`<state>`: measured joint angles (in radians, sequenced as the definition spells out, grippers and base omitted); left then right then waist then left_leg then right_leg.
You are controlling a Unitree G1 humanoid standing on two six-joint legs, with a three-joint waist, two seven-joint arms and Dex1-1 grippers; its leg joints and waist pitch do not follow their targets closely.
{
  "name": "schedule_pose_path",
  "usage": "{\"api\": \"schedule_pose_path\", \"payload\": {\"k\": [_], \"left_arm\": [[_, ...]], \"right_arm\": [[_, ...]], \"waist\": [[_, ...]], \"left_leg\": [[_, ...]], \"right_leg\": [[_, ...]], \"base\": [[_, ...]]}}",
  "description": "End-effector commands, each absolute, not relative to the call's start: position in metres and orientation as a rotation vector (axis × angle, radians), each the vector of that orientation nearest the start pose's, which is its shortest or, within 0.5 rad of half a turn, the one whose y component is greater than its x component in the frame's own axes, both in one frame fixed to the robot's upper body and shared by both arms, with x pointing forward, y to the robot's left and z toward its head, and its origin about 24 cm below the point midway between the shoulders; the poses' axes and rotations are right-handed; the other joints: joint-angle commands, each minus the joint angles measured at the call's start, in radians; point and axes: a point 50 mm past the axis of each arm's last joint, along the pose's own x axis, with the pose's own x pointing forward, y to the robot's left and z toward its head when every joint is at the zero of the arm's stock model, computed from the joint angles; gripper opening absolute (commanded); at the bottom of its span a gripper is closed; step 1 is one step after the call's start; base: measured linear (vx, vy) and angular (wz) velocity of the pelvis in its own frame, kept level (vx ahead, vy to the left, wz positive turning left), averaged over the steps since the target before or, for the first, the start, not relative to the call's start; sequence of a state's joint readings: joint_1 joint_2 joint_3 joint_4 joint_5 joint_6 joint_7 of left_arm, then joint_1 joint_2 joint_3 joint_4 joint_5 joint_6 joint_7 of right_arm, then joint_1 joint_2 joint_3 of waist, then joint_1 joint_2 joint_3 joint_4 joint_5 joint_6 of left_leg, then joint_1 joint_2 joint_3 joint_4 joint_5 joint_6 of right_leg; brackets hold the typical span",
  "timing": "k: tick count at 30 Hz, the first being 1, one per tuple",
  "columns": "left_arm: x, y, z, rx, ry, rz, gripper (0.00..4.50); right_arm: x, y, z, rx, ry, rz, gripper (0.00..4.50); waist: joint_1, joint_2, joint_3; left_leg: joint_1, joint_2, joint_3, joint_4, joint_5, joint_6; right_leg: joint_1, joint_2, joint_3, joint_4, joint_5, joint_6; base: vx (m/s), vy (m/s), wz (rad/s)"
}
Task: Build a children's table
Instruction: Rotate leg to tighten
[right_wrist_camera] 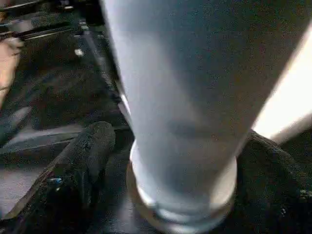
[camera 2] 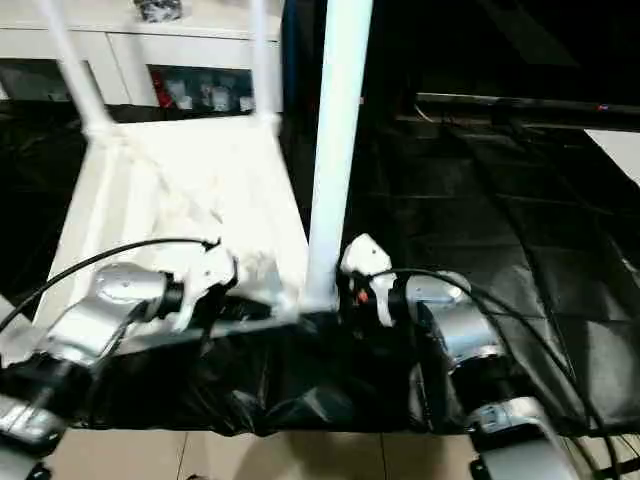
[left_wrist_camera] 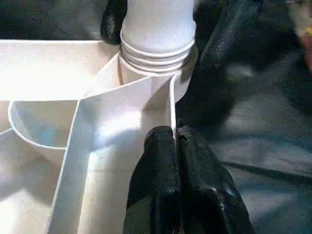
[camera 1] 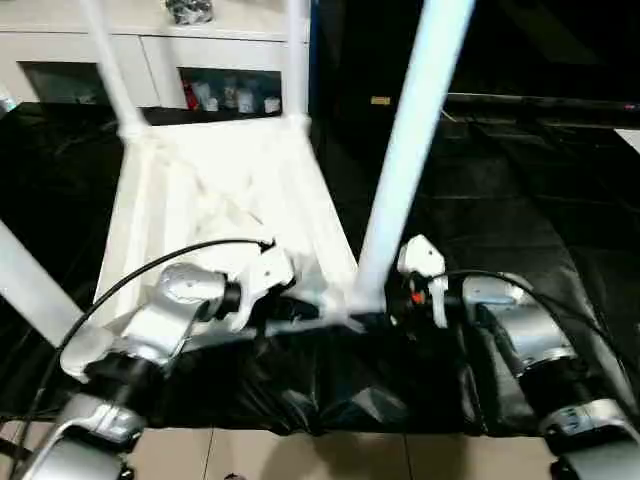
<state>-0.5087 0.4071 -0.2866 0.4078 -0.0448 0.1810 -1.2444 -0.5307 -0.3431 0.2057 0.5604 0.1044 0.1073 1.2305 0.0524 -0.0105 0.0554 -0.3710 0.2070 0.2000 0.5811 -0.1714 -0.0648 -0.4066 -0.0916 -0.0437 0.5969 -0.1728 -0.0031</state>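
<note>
Take the near right leg (camera 1: pixel 400 170) as your landmark: it stands upright in the corner socket (left_wrist_camera: pixel 158 63) of the upturned children's table (camera 1: pixel 215 210), its long axis running almost straight up past the head camera, and everything ahead turns on it. Your right gripper (right_wrist_camera: pixel 170 161) sits at the foot of that leg with the jaws standing wide, one finger (right_wrist_camera: pixel 73 165) on either side of the tube and neither, as far as the wrist view lets you judge, pressing on it; so that hand is the nearer one and straddles the leg without holding it. Your left gripper (left_wrist_camera: pixel 176 146) is just inboard of the same socket, its jaws closed thin on the upright rib (left_wrist_camera: pixel 171 105) of the underside that runs into the socket, steadying that corner. Two more legs (camera 1: pixel 110 65) rise from the far sockets, and another slants past at the near left. The whole piece lies on a black sheet (camera 1: pixel 500 200) spread over a table top, wrinkled and glossy, so it may slide under a push. Beyond the far legs stands a white cabinet (camera 1: pixel 150 50); to the right of the landmark leg the sheet is open.
</note>
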Motion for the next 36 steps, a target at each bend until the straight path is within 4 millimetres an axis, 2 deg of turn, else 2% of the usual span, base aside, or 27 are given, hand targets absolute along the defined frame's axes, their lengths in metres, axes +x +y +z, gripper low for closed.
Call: {"api": "schedule_pose_path", "payload": {"k": [1, 6, 9, 11, 12, 13, 21, 23, 24, 27, 29, 30, 31, 32, 34, 36], "left_arm": [[0.296, 0.123, 0.064, 0.350, 0.396, -1.468, 0.00], [0.295, 0.126, 0.064, 0.351, 0.403, -1.476, 0.00], [0.295, 0.129, 0.065, 0.351, 0.407, -1.472, 0.00], [0.297, 0.129, 0.064, 0.360, 0.406, -1.462, 0.00], [0.298, 0.129, 0.064, 0.362, 0.404, -1.454, 0.00], [0.299, 0.129, 0.063, 0.369, 0.400, -1.443, 0.00], [0.302, 0.122, 0.063, 0.362, 0.350, -1.382, 0.00], [0.301, 0.121, 0.063, 0.360, 0.341, -1.375, 0.00], [0.301, 0.121, 0.063, 0.359, 0.338, -1.374, 0.00], [0.300, 0.118, 0.064, 0.340, 0.305, -1.349, 0.00], [0.302, 0.113, 0.063, 0.328, 0.287, -1.308, 0.00], [0.304, 0.109, 0.062, 0.320, 0.281, -1.279, 0.00], [0.304, 0.108, 0.062, 0.319, 0.280, -1.277, 0.00], [0.305, 0.102, 0.061, 0.309, 0.276, -1.263, 0.00], [0.306, 0.099, 0.061, 0.307, 0.275, -1.250, 0.00], [0.308, 0.092, 0.060, 0.306, 0.271, -1.235, 0.00]], "right_arm": [[0.308, -0.128, 0.057, -0.217, 0.345, 1.400, 3.92], [0.304, -0.124, 0.054, -0.242, 0.359, 1.458, 3.92], [0.299, -0.122, 0.052, -0.258, 0.371, 1.498, 3.66], [0.297, -0.121, 0.050, -0.267, 0.373, 1.508, 3.60], [0.297, -0.122, 0.049, -0.274, 0.374, 1.507, 3.55], [0.296, -0.122, 0.047, -0.282, 0.375, 1.503, 3.26], [0.292, -0.116, 0.037, -0.253, 0.358, 1.434, 2.73], [0.291, -0.115, 0.036, -0.237, 0.345, 1.418, 2.68], [0.291, -0.114, 0.036, -0.232, 0.338, 1.413, 2.68], [0.293, -0.109, 0.036, -0.181, 0.292, 1.333, 2.66], [0.300, -0.103, 0.034, -0.122, 0.256, 1.186, 2.66], [0.305, -0.099, 0.032, -0.085, 0.254, 1.094, 2.66], [0.305, -0.098, 0.032, -0.080, 0.253, 1.085, 2.65], [0.308, -0.093, 0.030, -0.042, 0.251, 1.013, 2.64], [0.310, -0.088, 0.028, -0.010, 0.254, 0.970, 2.64], [0.311, -0.080, 0.026, 0.030, 0.262, 0.920, 2.64]], "waist": [[-0.001, 0.002, -0.069], [0.003, -0.002, -0.070], [0.004, 0.000, -0.070], [0.004, 0.004, -0.071], [0.004, 0.003, -0.070], [0.005, 0.004, -0.070], [0.009, 0.010, -0.067], [0.006, 0.009, -0.065], [0.007, 0.012, -0.064], [0.000, 0.012, -0.063], [-0.005, 0.010, -0.063], [-0.010, 0.011, -0.062], [-0.019, 0.010, -0.062], [-0.028, 0.007, -0.062], [-0.036, 0.009, -0.062], [-0.043, 0.009, -0.064]], "left_leg": [[0.020, 0.026, -0.004, -0.063, -0.247, 0.038], [0.018, 0.024, -0.005, -0.063, -0.225, 0.036], [0.018, 0.024, -0.006, -0.063, -0.221, 0.037], [0.018, 0.023, -0.006, -0.062, -0.216, 0.037], [0.019, 0.023, -0.005, -0.062, -0.220, 0.036], [0.019, 0.024, -0.005, -0.062, -0.225, 0.034], [0.023, 0.023, -0.007, -0.066, -0.270, 0.019], [0.023, 0.023, -0.010, -0.070, -0.309, 0.008], [0.025, 0.023, -0.011, -0.071, -0.319, 0.004], [0.024, 0.023, -0.014, -0.073, -0.344, -0.006], [0.022, 0.021, -0.016, -0.074, -0.352, -0.012], [0.022, 0.020, -0.017, -0.075, -0.357, -0.019], [0.021, 0.018, -0.020, -0.076, -0.365, -0.027], [0.016, 0.017, -0.022, -0.077, -0.368, -0.029], [0.014, 0.016, -0.025, -0.077, -0.376, -0.027], [0.019, 0.016, -0.023, -0.074, -0.383, -0.020]], "right_leg": [[0.042, -0.034, 0.029, -0.058, -0.176, -0.255], [0.044, -0.036, 0.029, -0.056, -0.179, -0.248], [0.044, -0.035, 0.029, -0.055, -0.179, -0.245], [0.044, -0.035, 0.029, -0.055, -0.168, -0.247], [0.043, -0.035, 0.029, -0.056, -0.170, -0.247], [0.043, -0.035, 0.029, -0.056, -0.172, -0.247], [0.041, -0.034, 0.029, -0.062, -0.207, -0.238], [0.041, -0.035, 0.029, -0.068, -0.268, -0.220], [0.039, -0.036, 0.029, -0.070, -0.284, -0.216], [0.037, -0.037, 0.030, -0.075, -0.329, -0.197], [0.037, -0.037, 0.029, -0.077, -0.355, -0.186], [0.033, -0.037, 0.029, -0.080, -0.370, -0.180], [0.034, -0.037, 0.027, -0.080, -0.388, -0.174], [0.036, -0.038, 0.026, -0.081, -0.405, -0.165], [0.036, -0.038, 0.024, -0.083, -0.421, -0.154], [0.030, -0.036, 0.026, -0.086, -0.405, -0.160]], "base": [[0.000, 0.000, 0.00], [0.000, 0.000, 0.00], [0.000, 0.000, 0.00], [0.000, 0.000, 0.00], [0.000, 0.000, 0.00], [0.000, 0.000, 0.00], [0.000, 0.000, 0.00], [0.000, 0.000, 0.00], [0.000, 0.000, 0.00], [0.000, 0.000, 0.00], [0.000, 0.000, 0.00], [0.000, 0.000, 0.00], [0.000, 0.000, 0.00], [0.000, 0.000, 0.00], [0.000, 0.000, 0.00], [0.000, 0.000, 0.00]]}}
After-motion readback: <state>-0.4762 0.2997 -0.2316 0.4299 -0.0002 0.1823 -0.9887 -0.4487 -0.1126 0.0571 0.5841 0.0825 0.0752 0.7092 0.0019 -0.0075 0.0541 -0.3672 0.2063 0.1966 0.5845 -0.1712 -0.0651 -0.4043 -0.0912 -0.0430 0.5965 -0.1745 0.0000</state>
